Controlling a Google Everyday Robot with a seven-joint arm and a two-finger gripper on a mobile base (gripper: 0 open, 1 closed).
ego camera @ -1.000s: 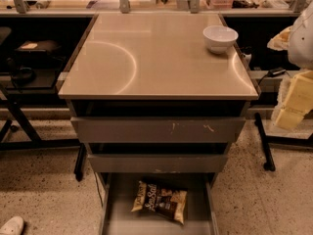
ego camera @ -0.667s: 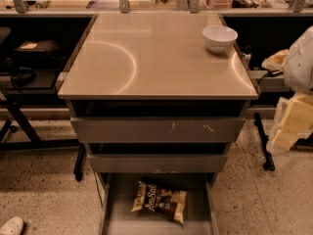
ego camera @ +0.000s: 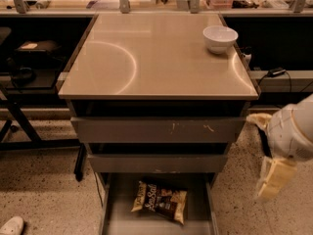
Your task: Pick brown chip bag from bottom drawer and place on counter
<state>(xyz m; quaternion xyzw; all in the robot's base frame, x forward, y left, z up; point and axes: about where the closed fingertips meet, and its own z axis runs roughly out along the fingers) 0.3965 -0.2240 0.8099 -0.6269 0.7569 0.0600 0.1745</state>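
Down in bottom drawer (ego camera: 122, 220), brown chip bag (ego camera: 159, 201) lies ungrasped. My end effector (ego camera: 273, 179) hangs off right, jaws open; tabletop (ego camera: 161, 58) placement pending.

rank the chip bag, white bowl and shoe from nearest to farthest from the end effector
The end effector hangs low at the right.
1. brown chip bag, in the bottom drawer, to its left.
2. white bowl, back right on the counter.
3. white shoe, on the floor, far left.
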